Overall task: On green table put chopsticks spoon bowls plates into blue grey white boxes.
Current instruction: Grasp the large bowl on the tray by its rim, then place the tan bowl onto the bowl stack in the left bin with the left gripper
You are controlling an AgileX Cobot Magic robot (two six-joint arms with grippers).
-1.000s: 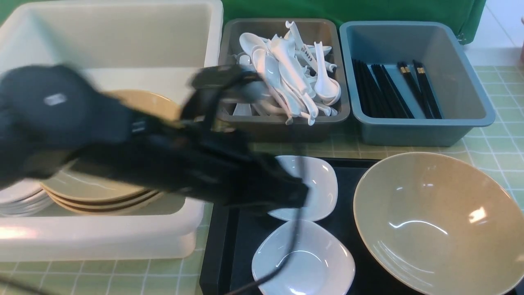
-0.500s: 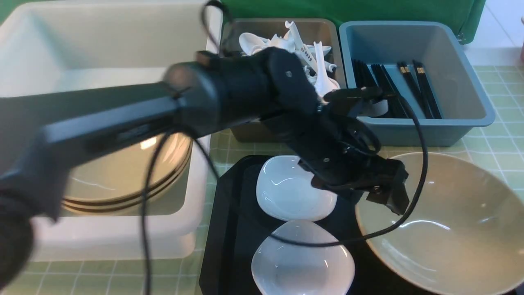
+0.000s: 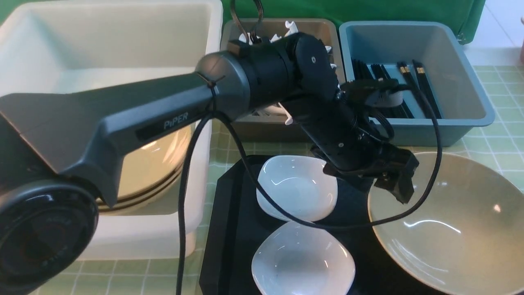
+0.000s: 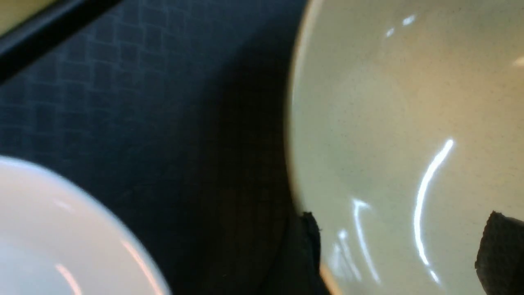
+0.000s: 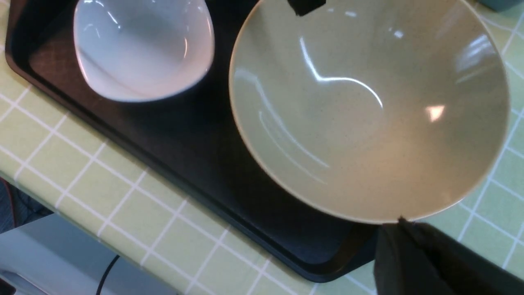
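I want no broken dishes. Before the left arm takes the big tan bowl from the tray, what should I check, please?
1. Left gripper open: ok.
2. Rim of the bowl between its fingers: ok, one is over the inside, the other at the outer edge.
3. Bowl empty: ok.
4. Room in the white box above the stacked bowls: ok.
5. Right gripper clear of the bowl: cannot tell; it is shut, with its tip right at the near rim in the picture.
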